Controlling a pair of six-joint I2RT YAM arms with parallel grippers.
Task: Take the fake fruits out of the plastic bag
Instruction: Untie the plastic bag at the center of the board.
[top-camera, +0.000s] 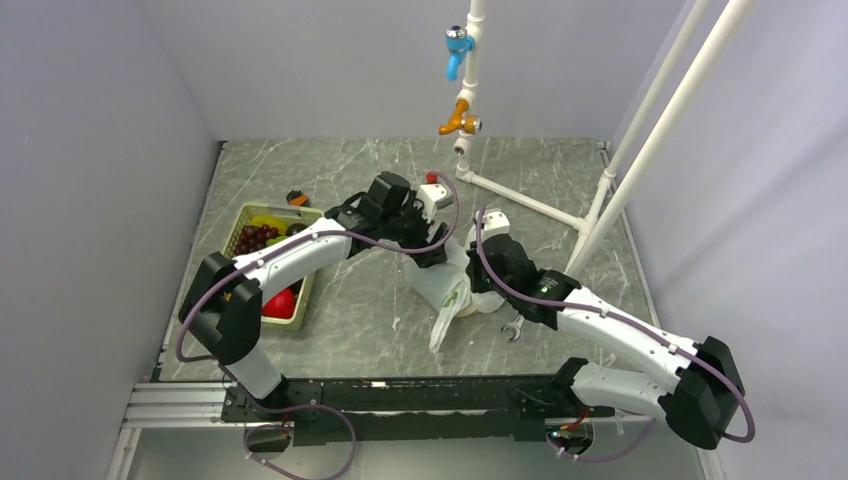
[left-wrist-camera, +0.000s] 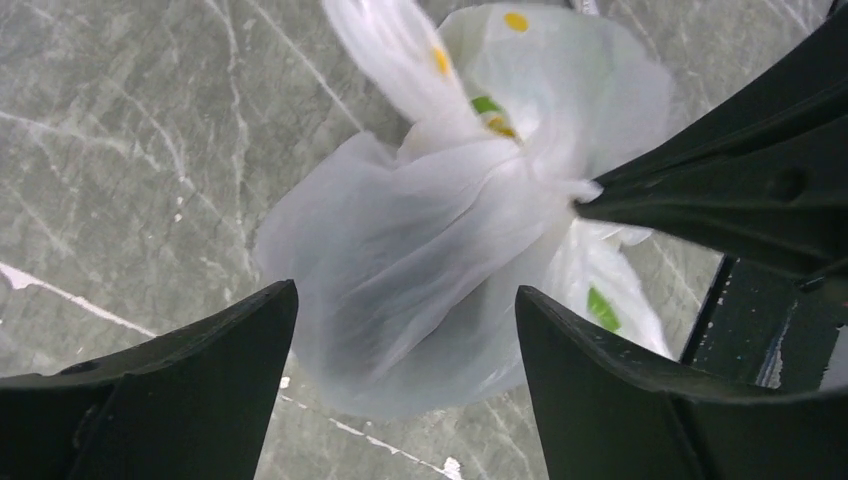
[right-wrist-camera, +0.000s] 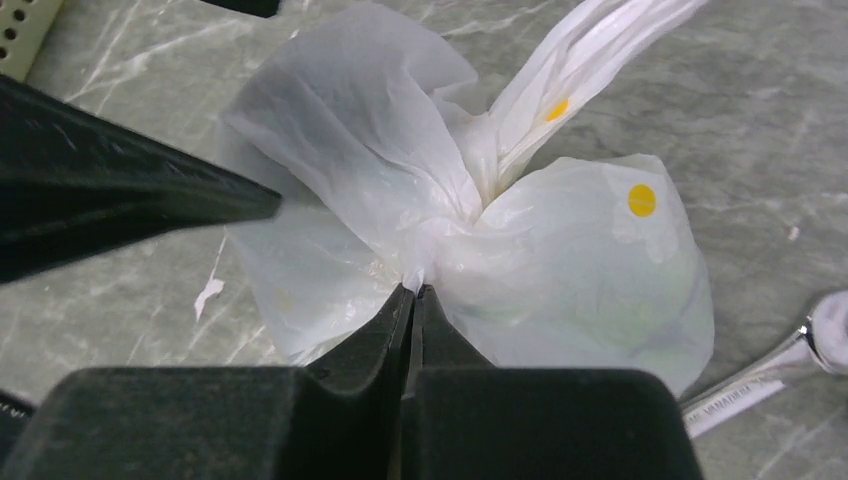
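Observation:
The plastic bag (top-camera: 452, 287) lies crumpled mid-table, white with yellow dots and green marks. My right gripper (right-wrist-camera: 415, 292) is shut on a gathered fold of the bag (right-wrist-camera: 350, 120); it also shows in the top view (top-camera: 478, 268). A pale green round shape (right-wrist-camera: 620, 300) shows faintly through the bag's right bulge. My left gripper (left-wrist-camera: 405, 290) is open, its jaws wide on either side of the bag (left-wrist-camera: 430, 200) and just above it; it shows in the top view (top-camera: 432, 250). Purple grapes (top-camera: 255, 238), a red fruit (top-camera: 281, 303) and a yellow fruit (top-camera: 268, 221) lie in the tray.
The cream tray (top-camera: 243, 214) stands at the left. A wrench (top-camera: 513, 328) lies right of the bag, seen in the right wrist view (right-wrist-camera: 790, 365). A white pipe frame (top-camera: 520, 200) with taps rises at the back right. A small orange-black item (top-camera: 297, 197) sits behind the tray.

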